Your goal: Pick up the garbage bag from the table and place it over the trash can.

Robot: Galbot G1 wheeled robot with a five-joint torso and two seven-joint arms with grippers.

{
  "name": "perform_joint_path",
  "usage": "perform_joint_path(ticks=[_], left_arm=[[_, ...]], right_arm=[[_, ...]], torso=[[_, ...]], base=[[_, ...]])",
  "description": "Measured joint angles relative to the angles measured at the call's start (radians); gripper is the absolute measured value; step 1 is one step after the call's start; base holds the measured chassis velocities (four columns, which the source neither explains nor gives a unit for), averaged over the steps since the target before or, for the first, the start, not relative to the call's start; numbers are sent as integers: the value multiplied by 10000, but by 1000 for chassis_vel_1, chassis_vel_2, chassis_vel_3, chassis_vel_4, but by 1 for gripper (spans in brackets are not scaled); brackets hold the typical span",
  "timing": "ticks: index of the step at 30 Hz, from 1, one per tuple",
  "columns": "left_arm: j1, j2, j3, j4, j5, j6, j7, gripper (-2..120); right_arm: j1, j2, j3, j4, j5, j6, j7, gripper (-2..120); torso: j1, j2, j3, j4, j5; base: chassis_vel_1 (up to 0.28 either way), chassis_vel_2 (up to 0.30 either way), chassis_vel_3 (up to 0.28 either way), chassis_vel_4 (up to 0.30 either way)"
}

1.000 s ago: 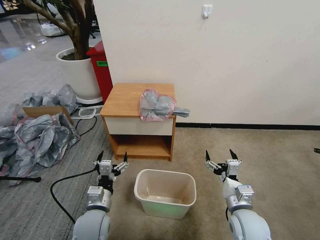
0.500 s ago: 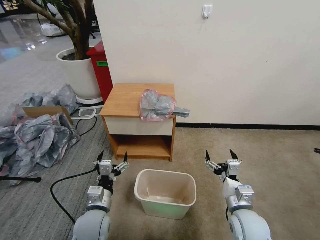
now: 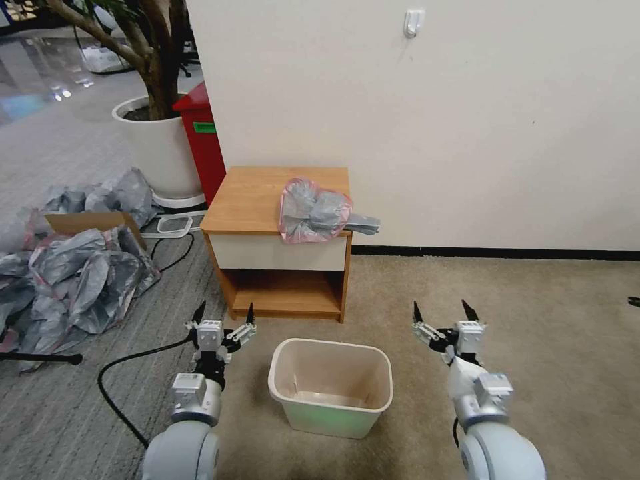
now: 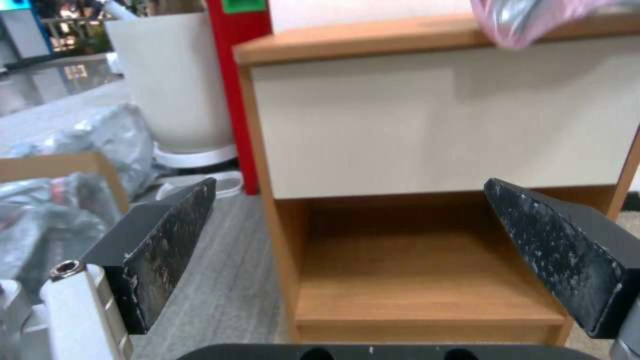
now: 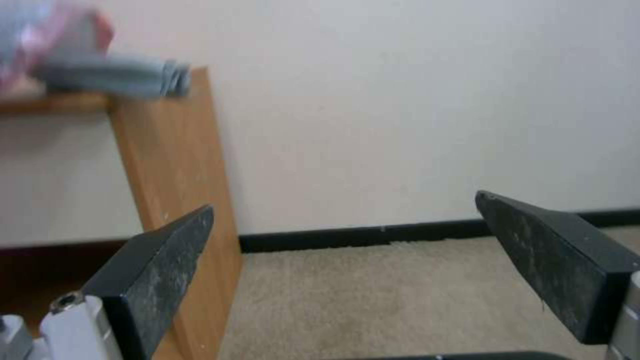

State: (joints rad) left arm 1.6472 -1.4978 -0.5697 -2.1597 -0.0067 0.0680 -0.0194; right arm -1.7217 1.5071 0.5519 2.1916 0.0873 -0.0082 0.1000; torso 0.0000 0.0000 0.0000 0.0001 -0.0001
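Well above the carpet, in front of the nightstand: both grippers are hovering with jaws spread wide, nothing between the fingers. Left gripper is sitting just off the far-left corner of the trash can, a small low rectangular cream plastic bin with rounded corners and a rolled rim. In the left wrist view its two black fingers are framing the open lower shelf of the table.

Right gripper is hovering off the far-right side of the bin, well apart from it. In the right wrist view its gap is looking past the nightstand's right side panel at the cream wall and black baseboard.

Garbage bag, thin crinkly silver-grey plastic with a translucent pink rim, is lying crumpled on the front-right part of the table top, a small light-brown wooden nightstand with a cream drawer front. The pink edge is hanging slightly over the drawer front and a rolled grey end is sticking out past the right edge. Bag is well apart from both grippers.

Bin is standing upright on the carpet between the two arms, nearer the robot than the nightstand, inside bare.
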Motion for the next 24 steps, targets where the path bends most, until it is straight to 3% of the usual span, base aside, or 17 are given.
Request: perform_joint_path(ticks=[6, 10, 13, 17, 22, 24], left_arm=[[801, 35, -162, -1305, -75, 583, -173, 100], [944, 40, -194, -1537, -87, 687, -205, 100], [1599, 57, -326, -2598, -145, 1164, -343, 100], [1979, 73, -409, -3235, -175, 1435, -423, 100], [2082, 90, -436, -3389, -163, 1557, -443, 100], [2231, 463, -580, -3464, 65, 1984, -326, 100]], right_arm=[[-691, 97, -171, 647, 225, -91, 219, 100], [-697, 103, -192, 646, 210, -101, 203, 100], [-674, 103, -275, 508, 147, -111, 133, 100], [-562, 68, -273, 354, 151, -90, 115, 100], [77, -116, -214, 126, 596, -119, 75, 100], [732, -179, -219, -83, 1379, -353, 23, 100]], torso=[[1, 0, -1, -2, 6], [0, 1, -1, -1, 5], [0, 0, -1, 0, 2], [0, 0, 0, 0, 6], [0, 0, 0, -1, -2], [0, 0, 0, -1, 2]], base=[[0, 0, 0, 0], [0, 0, 0, 0], [0, 0, 0, 0], [0, 0, 0, 0], [0, 0, 0, 0], [0, 0, 0, 0]])
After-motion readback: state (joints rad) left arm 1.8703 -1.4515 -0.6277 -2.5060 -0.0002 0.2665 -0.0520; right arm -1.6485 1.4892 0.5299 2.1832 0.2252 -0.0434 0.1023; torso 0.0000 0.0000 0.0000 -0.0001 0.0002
